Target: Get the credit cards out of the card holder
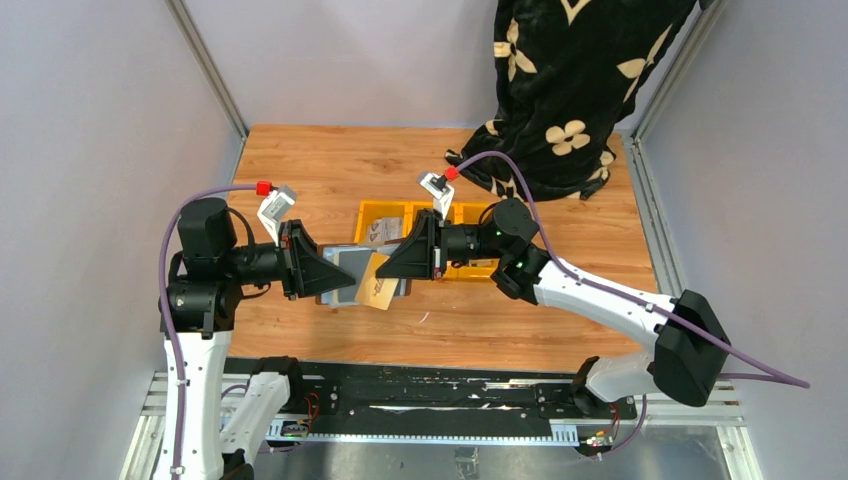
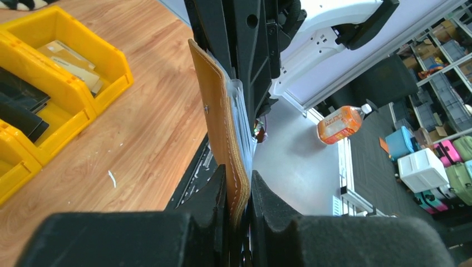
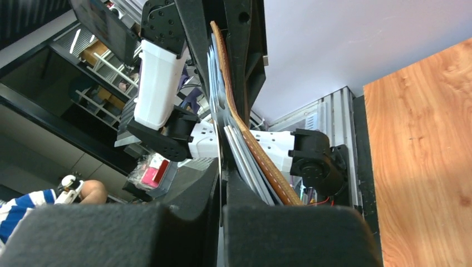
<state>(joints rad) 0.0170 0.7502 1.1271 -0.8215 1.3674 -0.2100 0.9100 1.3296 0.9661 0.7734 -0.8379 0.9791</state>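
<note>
Pale wood covers the table [image 1: 330, 160], walled in grey, with a black floral blanket [image 1: 570, 70] draped over its upper right corner. Just above centre sits the yellow three-compartment tray [image 1: 385, 205], already holding some tan cards [image 2: 67, 58] and black cases.

Below the tray, at mid-frame, the brown leather card holder [image 1: 375, 282] hangs above the table between the two arms. The left gripper [image 1: 335, 272] is clamped on one edge of its leather cover, and the clear plastic sleeves [image 2: 240, 111] fan out beside the cover. The right gripper [image 1: 385, 262] meets the holder from the opposite side. Its jaws are shut, and its own black fingers hide whether they pinch a sleeve or a card.

Beyond the table edge, an orange bottle [image 2: 339, 123] stands on the grey platform.
</note>
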